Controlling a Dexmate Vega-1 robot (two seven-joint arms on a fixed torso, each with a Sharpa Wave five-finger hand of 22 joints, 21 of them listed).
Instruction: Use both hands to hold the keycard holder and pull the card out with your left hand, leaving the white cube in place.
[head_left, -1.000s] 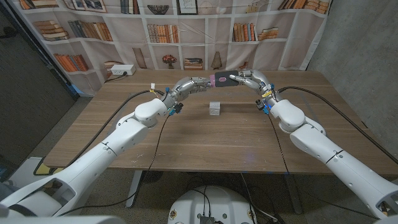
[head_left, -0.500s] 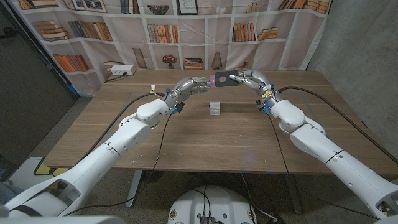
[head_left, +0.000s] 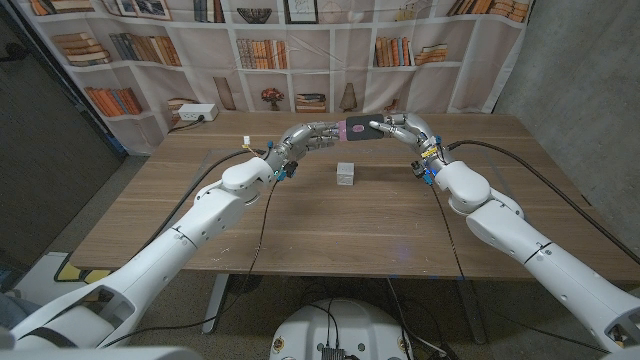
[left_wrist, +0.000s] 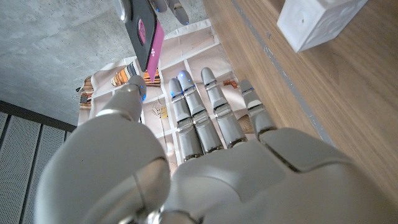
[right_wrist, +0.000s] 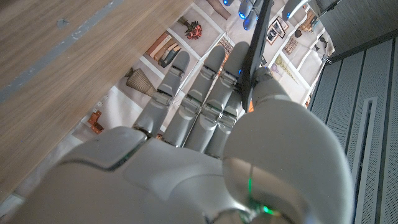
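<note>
Above the far side of the wooden bench (head_left: 300, 215), the right hand (head_left: 402, 128) gripped the dark flat keycard holder (head_left: 362, 129) while the left hand (head_left: 312, 135) reached for its protruding pink card (head_left: 342, 129), and the small white cube (head_left: 346, 174) sat on the bench below them.

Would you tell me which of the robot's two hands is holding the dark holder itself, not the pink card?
The right hand grips the dark keycard holder; the left hand reaches the pink card end.
</note>
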